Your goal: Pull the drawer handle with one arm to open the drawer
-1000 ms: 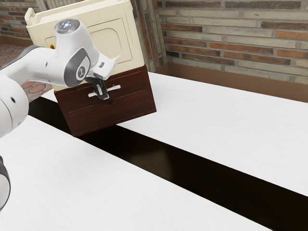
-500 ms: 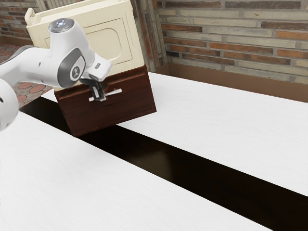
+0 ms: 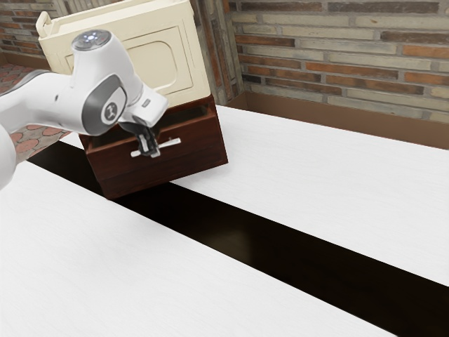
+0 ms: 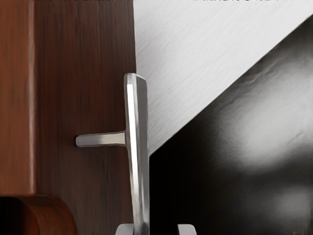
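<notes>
Drawer (image 3: pixel 186 156) partly out above the bench (image 3: pixel 316 182); its handle (image 4: pixel 137 122) lies between released jaws, one finger (image 4: pixel 125 229) apparently hooked behind it. Best draw straight out from the cabinet (image 3: pixel 194 74), slow and square, lest the hook slip.

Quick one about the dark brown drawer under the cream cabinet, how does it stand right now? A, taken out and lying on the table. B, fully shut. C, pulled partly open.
C: a narrow strip of the hollow inside shows behind the drawer front, just below the cream cabinet.
</notes>
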Robot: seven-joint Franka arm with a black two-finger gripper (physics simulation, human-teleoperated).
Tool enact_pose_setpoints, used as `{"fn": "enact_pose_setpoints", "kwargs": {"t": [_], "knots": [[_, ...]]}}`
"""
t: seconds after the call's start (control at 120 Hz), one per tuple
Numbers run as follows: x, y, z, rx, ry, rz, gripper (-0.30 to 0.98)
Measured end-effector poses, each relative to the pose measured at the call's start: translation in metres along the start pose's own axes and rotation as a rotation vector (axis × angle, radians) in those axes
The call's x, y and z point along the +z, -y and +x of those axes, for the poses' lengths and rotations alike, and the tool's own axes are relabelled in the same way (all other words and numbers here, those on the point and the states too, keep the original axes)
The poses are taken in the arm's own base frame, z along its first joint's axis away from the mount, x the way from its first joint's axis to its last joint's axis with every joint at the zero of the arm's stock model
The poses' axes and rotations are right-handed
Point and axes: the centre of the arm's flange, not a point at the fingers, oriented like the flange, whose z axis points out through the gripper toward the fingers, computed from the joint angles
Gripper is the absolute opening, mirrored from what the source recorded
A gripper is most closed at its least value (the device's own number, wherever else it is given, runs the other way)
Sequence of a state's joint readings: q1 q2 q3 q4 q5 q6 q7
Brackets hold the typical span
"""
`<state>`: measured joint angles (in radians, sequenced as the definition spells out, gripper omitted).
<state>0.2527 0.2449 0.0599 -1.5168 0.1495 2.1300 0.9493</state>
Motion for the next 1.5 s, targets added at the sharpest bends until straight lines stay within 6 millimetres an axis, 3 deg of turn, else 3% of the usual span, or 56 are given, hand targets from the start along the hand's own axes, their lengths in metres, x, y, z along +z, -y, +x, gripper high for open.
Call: {"fn": "enact_pose_setpoints", "kwargs": {"t": [0.433, 1.5], "knots": [[-0.009, -0.037, 0.005, 0.037, -0.003, -0.037, 0.02], [-0.028, -0.087, -0.002, 0.052, -0.009, -0.076, 0.03]]}}
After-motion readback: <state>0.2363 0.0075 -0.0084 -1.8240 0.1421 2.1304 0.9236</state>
